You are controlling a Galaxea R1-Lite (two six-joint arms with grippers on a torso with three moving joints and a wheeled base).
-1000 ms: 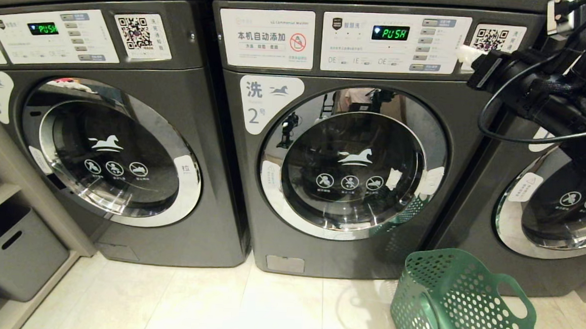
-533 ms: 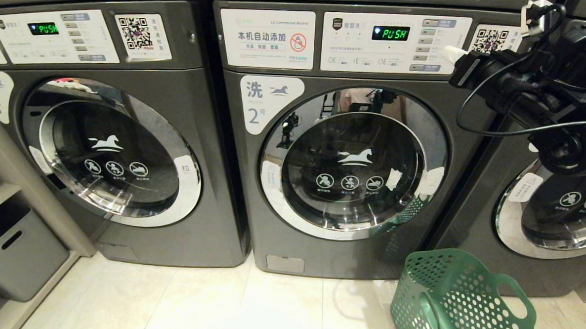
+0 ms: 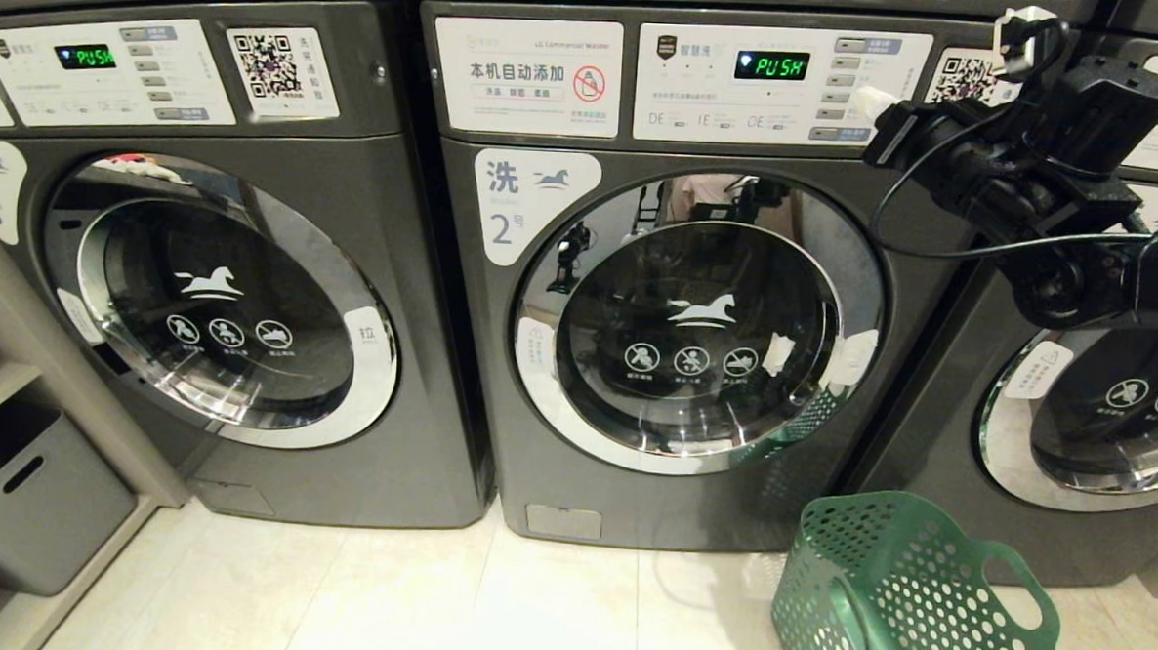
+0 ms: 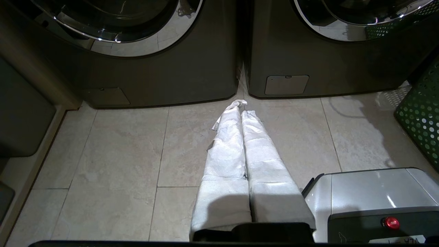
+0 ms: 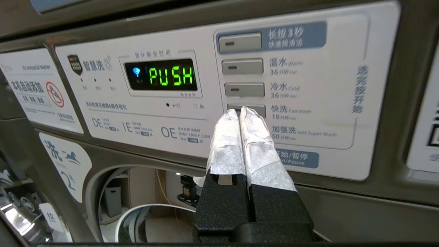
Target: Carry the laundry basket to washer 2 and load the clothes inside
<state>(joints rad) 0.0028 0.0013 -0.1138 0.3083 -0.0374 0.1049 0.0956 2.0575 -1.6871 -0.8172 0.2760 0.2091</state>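
Washer 2 (image 3: 696, 320) stands in the middle, its round glass door shut and its display reading PUSH (image 5: 171, 75). The green laundry basket (image 3: 909, 603) sits on the floor by the washer's lower right corner; its edge also shows in the left wrist view (image 4: 420, 113). The clothes are out of view. My right gripper (image 3: 867, 101) is raised at washer 2's control panel. It is shut, and its white-wrapped tips (image 5: 240, 110) are at a grey button (image 5: 261, 109) in the button column. Whether they touch it I cannot tell. My left gripper (image 4: 241, 104) hangs low over the floor tiles, shut and empty.
Washer 3 (image 3: 218, 300) stands to the left and another like washer (image 3: 1093, 416) to the right, both with doors shut. A grey bin (image 3: 34, 501) sits on a low shelf at far left. The robot's base (image 4: 374, 192) is beside the left gripper.
My right arm has swung leftward, bringing its shut fingertips across to washer 2's button column. The basket, the washers and the left gripper have not moved.
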